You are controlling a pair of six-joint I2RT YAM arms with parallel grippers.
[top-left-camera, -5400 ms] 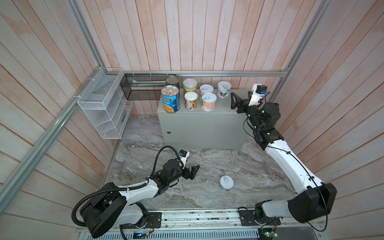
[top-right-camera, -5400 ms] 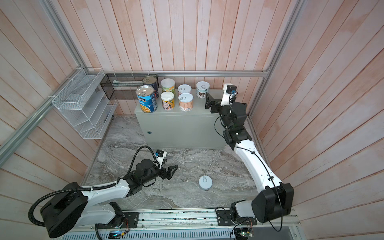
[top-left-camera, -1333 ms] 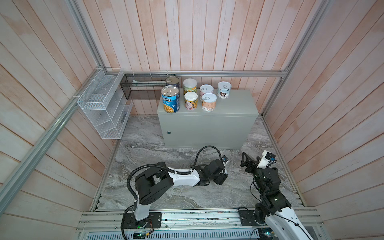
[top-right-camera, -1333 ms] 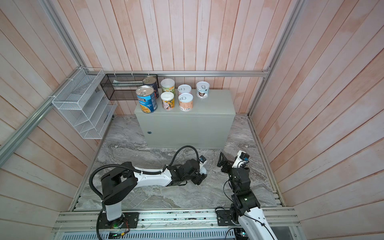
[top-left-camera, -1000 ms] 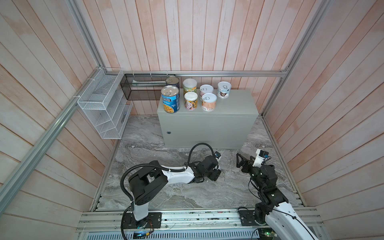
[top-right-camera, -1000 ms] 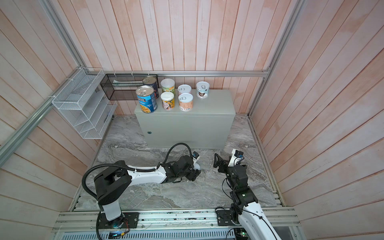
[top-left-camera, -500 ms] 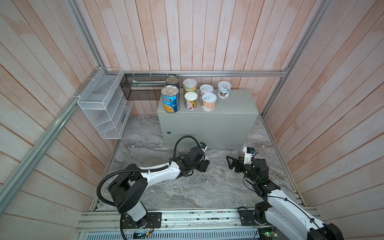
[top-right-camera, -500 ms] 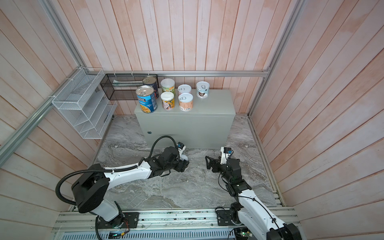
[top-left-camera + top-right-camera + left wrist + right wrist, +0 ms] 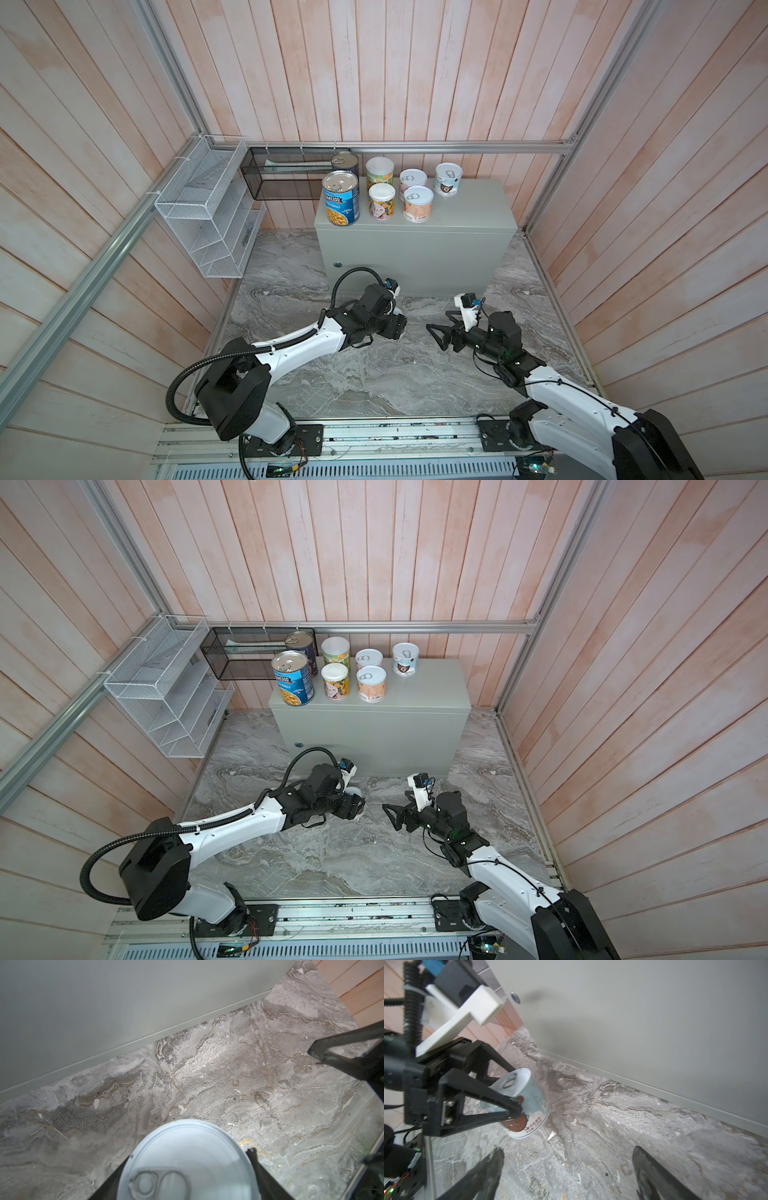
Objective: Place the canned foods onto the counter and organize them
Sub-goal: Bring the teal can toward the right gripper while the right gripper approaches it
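A short white can with a pull-tab lid [image 9: 187, 1159] sits between the fingers of my left gripper [image 9: 399, 322], which is shut on it low over the marble floor, in front of the counter [image 9: 478, 208]. The right wrist view shows the same can [image 9: 529, 1101] in the black fingers [image 9: 508, 1103]; I cannot tell if it touches the floor. My right gripper [image 9: 436, 332] stands open and empty a little to the right, pointing at the left one. Several cans stand on the counter's left half, among them a blue Progresso can [image 9: 340, 199].
A white wire rack [image 9: 208, 216] hangs on the left wall and a black mesh basket [image 9: 286, 178] on the back wall beside the counter. The counter's front [image 9: 633, 1012] with its round lock [image 9: 515, 1000] rises close behind both grippers. Wooden walls enclose the floor.
The left gripper has carried the can leftward and back toward the counter's front. The right gripper has moved in toward the middle and turned to face it, still open.
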